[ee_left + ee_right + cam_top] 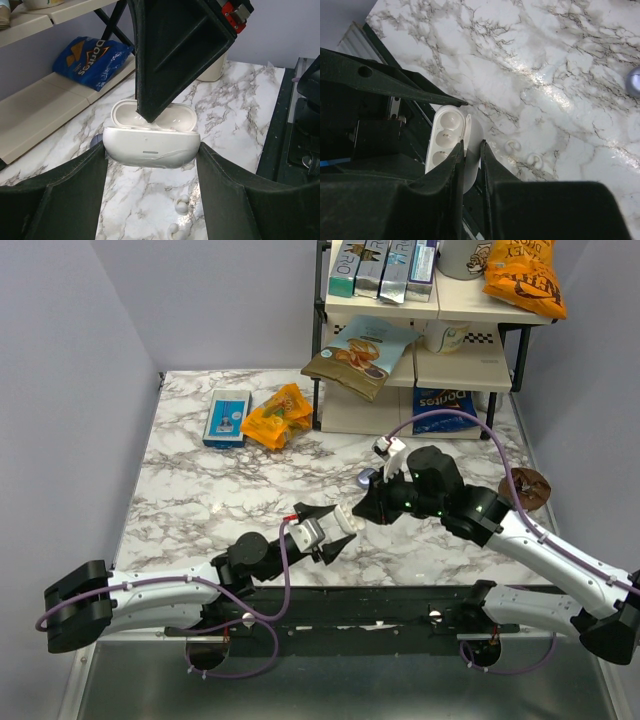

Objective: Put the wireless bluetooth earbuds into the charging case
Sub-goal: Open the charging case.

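My left gripper [151, 159] clamps the open white charging case [150, 142]; my right gripper [470, 149] pinches its lid [177, 117]. Both earbuds [512, 146] lie on the marble table [545, 60], well below the case.

**benchtop_dan:** that charging case [150, 156] is smooth glossy white plastic, right? The earbuds [181, 205] look the same, shiny little white bits.

**marv_k:** yep. The left gripper [151, 145] and right gripper [472, 150] are both matt black plastic, kinda grainy. The table [200, 490] is a marble-look top with a sheen, there's glare on parts of it. The chip bag [92, 60] is crinkly glossy foil, and the shelf [30, 115] is pale and matt.
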Tool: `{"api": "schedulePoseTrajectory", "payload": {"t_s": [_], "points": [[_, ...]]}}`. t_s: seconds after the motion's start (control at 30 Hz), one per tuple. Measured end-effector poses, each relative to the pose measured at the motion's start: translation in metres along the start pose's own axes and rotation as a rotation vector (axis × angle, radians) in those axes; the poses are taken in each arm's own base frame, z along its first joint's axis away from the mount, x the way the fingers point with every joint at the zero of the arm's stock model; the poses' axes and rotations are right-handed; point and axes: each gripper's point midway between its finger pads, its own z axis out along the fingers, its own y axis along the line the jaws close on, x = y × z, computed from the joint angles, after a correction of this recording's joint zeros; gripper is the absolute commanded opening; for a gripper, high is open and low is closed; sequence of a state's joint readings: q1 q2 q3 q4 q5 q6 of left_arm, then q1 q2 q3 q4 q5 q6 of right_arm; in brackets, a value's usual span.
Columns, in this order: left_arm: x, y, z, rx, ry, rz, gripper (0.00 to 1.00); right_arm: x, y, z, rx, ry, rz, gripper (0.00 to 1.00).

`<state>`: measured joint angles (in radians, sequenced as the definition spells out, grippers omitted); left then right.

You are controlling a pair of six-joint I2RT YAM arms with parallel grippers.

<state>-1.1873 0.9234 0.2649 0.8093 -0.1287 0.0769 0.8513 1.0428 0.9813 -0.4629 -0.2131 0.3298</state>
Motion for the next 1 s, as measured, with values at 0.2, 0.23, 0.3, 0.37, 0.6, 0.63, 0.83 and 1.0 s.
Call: {"api": "schedulePoseTrajectory", "payload": {"t_s": [0.2,0.23,0.3,0.37,0.6,0.63,0.83,1.0], "points": [[0.001,0.001,0.004,-0.018,0.034,-0.033,0.99,-0.015,0.003,-0.012,0.004,-0.031,-0.054,0.01],[0.004,0.002,0.004,-0.022,0.046,-0.036,0.99,-0.018,0.005,-0.015,0.001,-0.041,-0.064,0.01],[0.011,0.002,0.002,-0.029,0.075,-0.050,0.99,-0.025,0.008,-0.020,-0.005,-0.059,-0.080,0.01],[0.015,0.003,0.001,-0.039,0.091,-0.066,0.99,-0.028,0.009,-0.023,-0.008,-0.071,-0.091,0.01],[0.018,0.004,-0.005,-0.073,0.124,-0.184,0.99,-0.033,-0.007,-0.033,0.084,-0.103,-0.200,0.01],[0.012,0.005,-0.007,-0.067,0.112,-0.212,0.99,-0.035,-0.012,-0.036,0.112,-0.116,-0.233,0.01],[-0.032,0.002,-0.007,0.064,0.039,-0.283,0.99,-0.038,-0.007,-0.049,0.157,-0.147,-0.446,0.01],[-0.055,0.009,0.008,0.177,0.051,-0.303,0.99,-0.029,0.008,-0.047,0.127,-0.134,-0.571,0.01]]}}
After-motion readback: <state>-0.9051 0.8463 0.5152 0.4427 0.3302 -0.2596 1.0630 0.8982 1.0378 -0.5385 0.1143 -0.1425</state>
